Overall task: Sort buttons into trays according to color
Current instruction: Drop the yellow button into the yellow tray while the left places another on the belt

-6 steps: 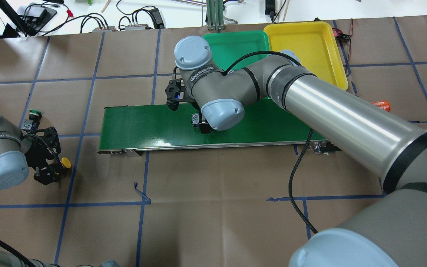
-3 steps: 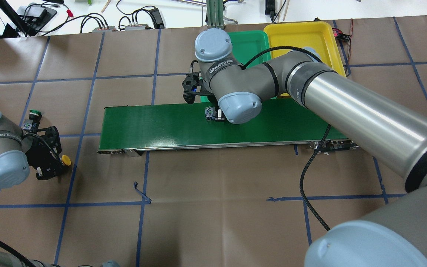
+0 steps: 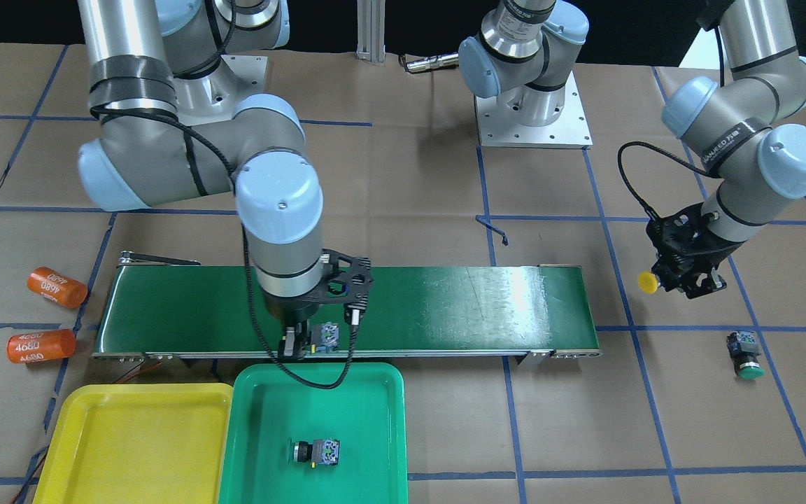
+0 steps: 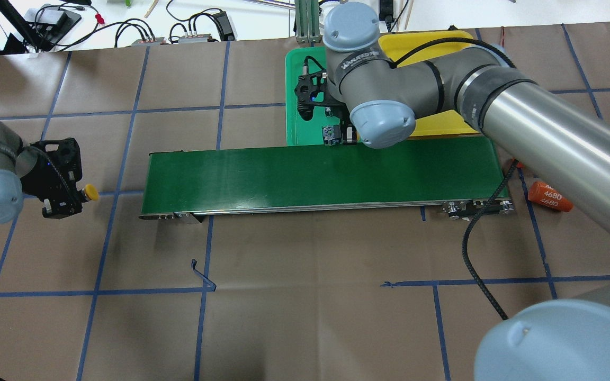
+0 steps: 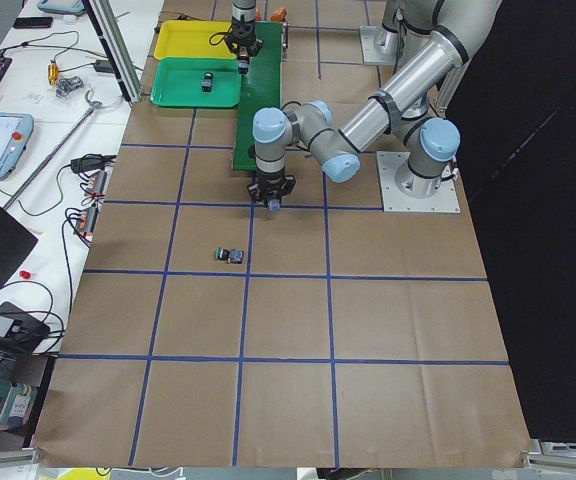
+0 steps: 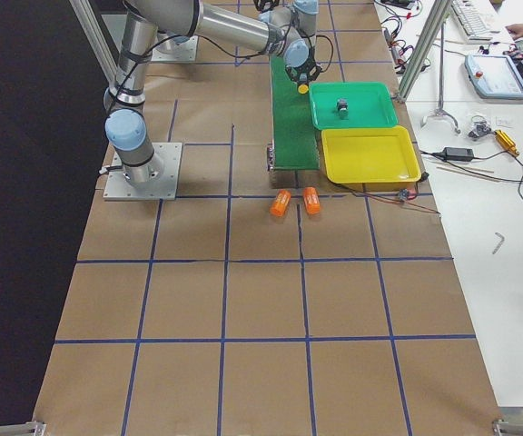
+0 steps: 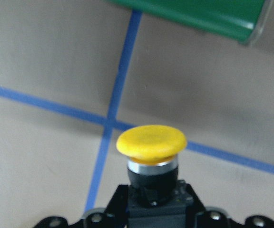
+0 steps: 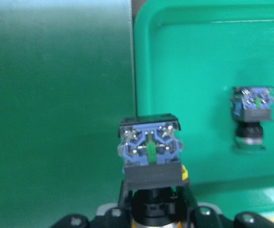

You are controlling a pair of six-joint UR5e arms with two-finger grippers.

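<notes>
My right gripper [image 3: 303, 343] is shut on a button [image 8: 150, 147], block end forward, with a sliver of yellow at its cap. It hangs over the belt's edge beside the green tray [image 3: 375, 420], and shows in the overhead view [image 4: 337, 135] too. One button [image 3: 315, 453] lies in the green tray. The yellow tray [image 3: 130, 448] holds nothing. My left gripper [image 3: 679, 280] is shut on a yellow button [image 7: 151, 142], held above the paper near the belt's end [image 4: 90, 192]. A green button [image 3: 746, 355] lies on the table beside it.
The long dark green conveyor belt [image 4: 284, 174] runs across the middle. Two orange "4680" cylinders [image 3: 57, 287] [image 3: 40, 346] lie off the belt's end near the yellow tray. Cables and a metal post stand beyond the trays.
My right gripper has carried its button from mid-belt across to the belt's far edge at the green tray. My left gripper has lifted the yellow button and moved it away from the robot.
</notes>
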